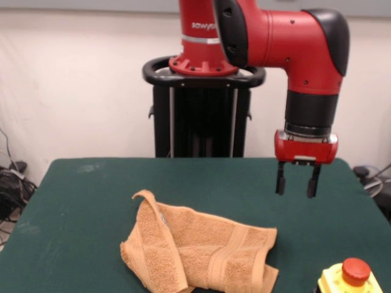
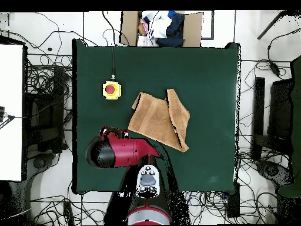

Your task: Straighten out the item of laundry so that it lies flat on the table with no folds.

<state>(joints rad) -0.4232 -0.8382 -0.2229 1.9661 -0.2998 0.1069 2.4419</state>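
The item of laundry [image 1: 201, 250] is an orange-tan towel lying rumpled on the green table [image 1: 91, 201]. Its left part is folded over and one corner curls upward. A flat woven band [image 1: 231, 256] runs across its right half. In the overhead view the towel [image 2: 156, 118] lies near the table's middle [image 2: 206, 76], with a strip doubled over on its right side. My gripper [image 1: 297, 183] hangs open above the table, up and to the right of the towel in the front view. It touches nothing and holds nothing. In the overhead view the red arm [image 2: 126, 152] covers it.
A yellow box with a red stop button [image 1: 351, 278] sits on the table close to the towel's right end; from overhead the button [image 2: 111, 89] lies left of the towel. A cardboard box of clothes [image 2: 161, 26] stands beyond the table's far edge. Cables ring the table.
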